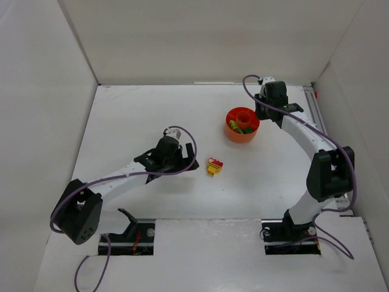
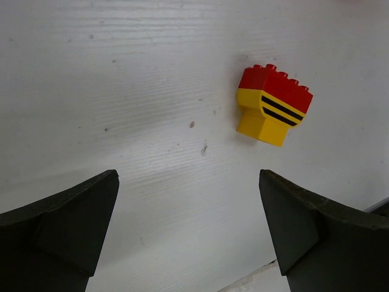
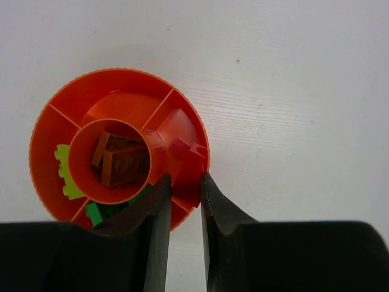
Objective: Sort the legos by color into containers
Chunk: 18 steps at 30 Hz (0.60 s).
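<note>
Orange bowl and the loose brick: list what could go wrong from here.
1. The right gripper pinches the orange bowl by its wall; any arm movement could tip it and spill the sorted bricks.
2. The red-and-yellow brick stack sits off-centre, nearer one finger of the open left gripper; closing as is may knock it aside.
3. That stack joins two colours; dropped whole, it would mix a compartment.

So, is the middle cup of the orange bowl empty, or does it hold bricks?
Not empty: brown bricks lie inside the central cup of the orange bowl, as the right wrist view shows.
</note>
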Each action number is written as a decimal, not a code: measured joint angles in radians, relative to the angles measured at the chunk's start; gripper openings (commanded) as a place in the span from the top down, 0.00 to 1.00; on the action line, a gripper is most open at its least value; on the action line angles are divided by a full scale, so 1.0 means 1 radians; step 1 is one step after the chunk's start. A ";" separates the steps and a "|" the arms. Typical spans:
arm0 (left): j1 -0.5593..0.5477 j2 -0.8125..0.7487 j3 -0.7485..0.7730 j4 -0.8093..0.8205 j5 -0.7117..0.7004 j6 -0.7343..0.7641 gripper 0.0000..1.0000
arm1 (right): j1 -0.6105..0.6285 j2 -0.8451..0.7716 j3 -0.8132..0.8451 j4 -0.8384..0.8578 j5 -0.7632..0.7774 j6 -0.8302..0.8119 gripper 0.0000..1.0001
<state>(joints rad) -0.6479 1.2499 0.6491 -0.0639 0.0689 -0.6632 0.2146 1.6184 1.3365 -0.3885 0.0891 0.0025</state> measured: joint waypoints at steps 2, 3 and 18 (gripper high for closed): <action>-0.014 0.025 0.020 0.015 0.005 0.016 0.00 | -0.005 0.043 0.013 0.000 -0.030 -0.008 0.82; -0.021 0.034 0.027 0.022 0.007 0.023 0.00 | -0.006 0.056 0.013 -0.001 -0.041 -0.009 0.81; -0.217 0.180 0.103 0.066 -0.045 0.179 0.00 | -0.011 0.077 0.017 -0.003 -0.071 -0.009 0.52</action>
<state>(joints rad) -0.8650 1.4300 0.7517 0.0021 0.0235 -0.4847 0.2039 1.6951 1.3537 -0.3912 0.0185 -0.0063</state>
